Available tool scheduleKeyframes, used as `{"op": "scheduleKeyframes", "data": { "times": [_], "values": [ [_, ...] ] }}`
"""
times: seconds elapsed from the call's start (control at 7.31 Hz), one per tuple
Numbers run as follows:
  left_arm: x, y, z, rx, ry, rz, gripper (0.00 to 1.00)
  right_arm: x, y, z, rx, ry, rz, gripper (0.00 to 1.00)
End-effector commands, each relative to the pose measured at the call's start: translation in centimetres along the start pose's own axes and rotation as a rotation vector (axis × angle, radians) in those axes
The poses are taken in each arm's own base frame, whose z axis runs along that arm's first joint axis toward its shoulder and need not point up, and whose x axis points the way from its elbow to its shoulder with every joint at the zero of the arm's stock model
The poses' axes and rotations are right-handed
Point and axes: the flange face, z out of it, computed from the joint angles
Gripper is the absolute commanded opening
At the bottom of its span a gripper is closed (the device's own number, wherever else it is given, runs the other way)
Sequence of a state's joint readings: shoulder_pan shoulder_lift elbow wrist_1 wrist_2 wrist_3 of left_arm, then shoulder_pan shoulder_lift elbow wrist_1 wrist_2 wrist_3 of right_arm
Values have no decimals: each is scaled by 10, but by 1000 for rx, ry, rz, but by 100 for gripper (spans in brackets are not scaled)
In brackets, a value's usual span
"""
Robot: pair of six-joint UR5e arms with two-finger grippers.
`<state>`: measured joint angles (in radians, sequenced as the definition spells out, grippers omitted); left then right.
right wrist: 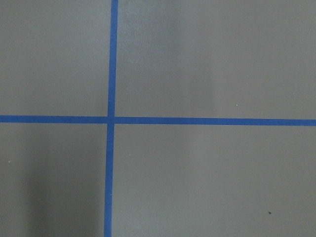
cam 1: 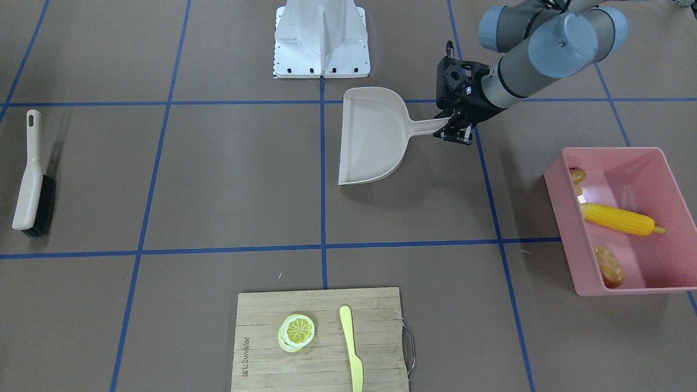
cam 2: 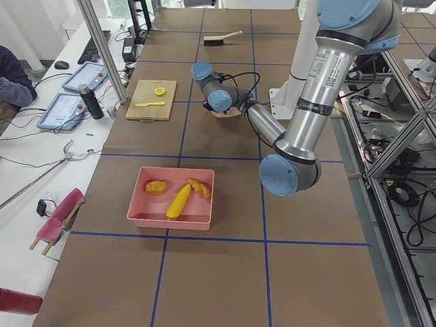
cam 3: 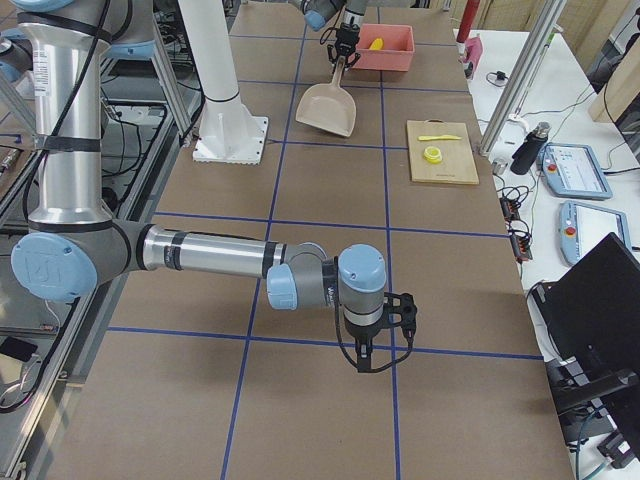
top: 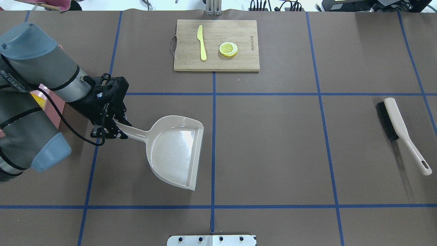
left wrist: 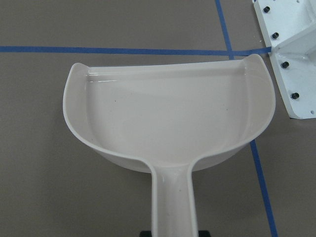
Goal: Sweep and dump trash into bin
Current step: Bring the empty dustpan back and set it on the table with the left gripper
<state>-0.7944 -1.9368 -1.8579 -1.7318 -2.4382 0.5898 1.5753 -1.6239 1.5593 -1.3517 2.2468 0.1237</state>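
The pink bin [cam 1: 565,223] stands at the table's end on my left and also shows in the exterior left view [cam 2: 170,222]. In it lie the yellow corn cob [cam 1: 618,219], the brown potato [cam 1: 609,265] and the tan ginger root [cam 1: 578,177]. My left gripper [cam 1: 454,129] is shut on the handle of the beige dustpan [cam 1: 373,136], whose pan is empty [left wrist: 168,113] and lies low over the table near the middle [top: 174,150]. My right gripper [cam 3: 372,360] hangs over bare table far from the bin; it is open.
A beige brush [top: 401,131] lies on the table at my right. A wooden cutting board [top: 239,58] at the far middle holds a lemon slice [top: 228,49] and a pale yellow knife [top: 202,42]. The white robot base plate [cam 1: 321,41] is at the near edge.
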Motion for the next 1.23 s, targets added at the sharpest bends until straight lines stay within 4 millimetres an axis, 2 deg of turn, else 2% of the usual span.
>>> {"op": "scheduleKeyframes", "data": {
  "times": [0.0, 0.14, 0.27, 0.68, 0.82, 0.96, 1.09],
  "values": [
    [-9, -14, 10, 11, -48, 47, 0, -8, -5, -5, 12, -35, 72, 100],
    [-7, -19, 14, 26, -67, 84, 0, -17, -15, -14, 31, -43, 66, 100],
    [-9, -15, 22, 11, -71, 82, 1, -33, -28, -30, 54, -59, 87, 100],
    [-10, -17, 26, -2, -101, 92, 1, -26, -15, -22, 38, -70, 144, 100],
    [-9, -18, 26, 6, -108, 104, 12, -28, -17, -23, 41, -70, 138, 100],
    [-9, -18, 25, 7, -109, 104, 98, -28, -18, -20, 34, -67, 141, 100],
    [-9, -17, 26, 7, -107, 103, 99, -25, -17, -16, 25, -69, 149, 100]
  ]
}}
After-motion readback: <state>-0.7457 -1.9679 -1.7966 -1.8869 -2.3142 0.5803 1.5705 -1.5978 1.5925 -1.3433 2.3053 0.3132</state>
